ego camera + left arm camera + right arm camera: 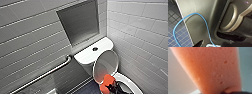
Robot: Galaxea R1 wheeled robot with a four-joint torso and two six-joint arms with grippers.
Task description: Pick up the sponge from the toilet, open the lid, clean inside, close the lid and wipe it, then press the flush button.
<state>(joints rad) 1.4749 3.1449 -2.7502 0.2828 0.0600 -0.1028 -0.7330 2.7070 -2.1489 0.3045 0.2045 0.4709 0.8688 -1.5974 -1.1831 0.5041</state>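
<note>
1. Tilework in pale grey covers both walls in the head view, with a recessed grey rectangular wall niche (80, 21) at the upper centre. A brushed-metal grab bar (42, 75) runs along the left wall towards the lower left corner. The white glossy ceramic toilet (130, 83) sits at the lower right. Its flat tank top carries the small dark round flush button (95, 49) near the centre of the frame. The smooth white oval lid (105, 65) stands raised, just below the tank, and the bowl is open. At the bottom edge, the small orange-red foam sponge (109, 80) sits over the bowl's left rim, just beneath the lid. The dark right gripper (113, 88) is clamped on it.

2. From the left wrist view I see dark robot casing across most of the frame. A thin blue cable (205, 23) loops over it, and a dark blue small-tiled floor (175, 25) lies along the left side. A dark tip of the left gripper (200, 44) pokes in at the bottom edge, and I cannot tell its state.

3. From the right wrist view the sponge (210, 69) looms very close, orange and pitted with small pores, with pale white surface behind it on both sides.
</note>
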